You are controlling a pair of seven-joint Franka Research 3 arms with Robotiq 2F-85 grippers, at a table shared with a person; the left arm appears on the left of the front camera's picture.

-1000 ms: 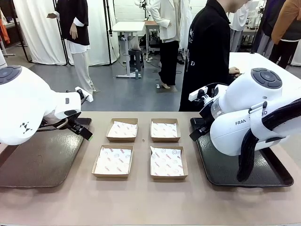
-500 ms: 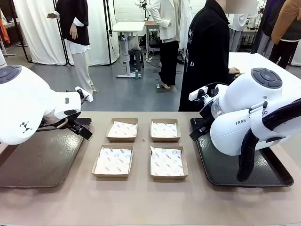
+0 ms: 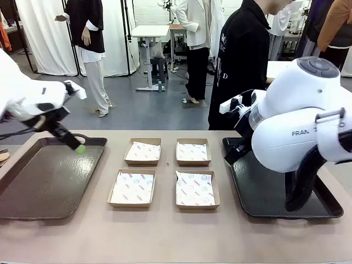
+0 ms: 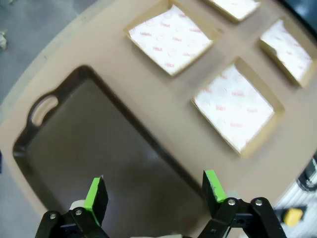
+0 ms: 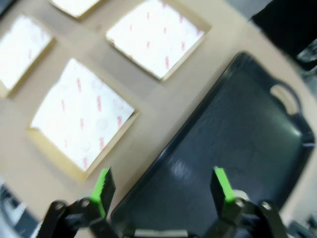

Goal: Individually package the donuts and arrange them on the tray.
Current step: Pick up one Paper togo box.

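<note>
No donuts are in view. Four square cardboard boxes lined with printed paper lie empty mid-table: two far boxes (image 3: 143, 151) (image 3: 193, 152) and two near boxes (image 3: 132, 187) (image 3: 197, 188). My left gripper (image 3: 77, 146) hangs open above the far right corner of the left dark tray (image 3: 38, 187). From the left wrist, its green pads (image 4: 94, 194) stand wide apart over that tray (image 4: 89, 144) with nothing between them. My right gripper (image 3: 229, 155) hovers open over the right dark tray (image 3: 264, 192). In the right wrist view its fingers (image 5: 223, 186) are spread above the tray (image 5: 233, 139), also empty.
A person in a black top (image 3: 242, 60) stands at the table's far side, behind the right tray. A white table (image 3: 291, 69) stands beyond the right arm. Boxes (image 4: 237, 106) (image 5: 81, 116) lie beside each tray, with bare tabletop along the near edge.
My left arm has lifted and swung up and left, carrying its gripper higher over the left tray's far corner. The right arm has risen a little. Both grippers stayed open.
</note>
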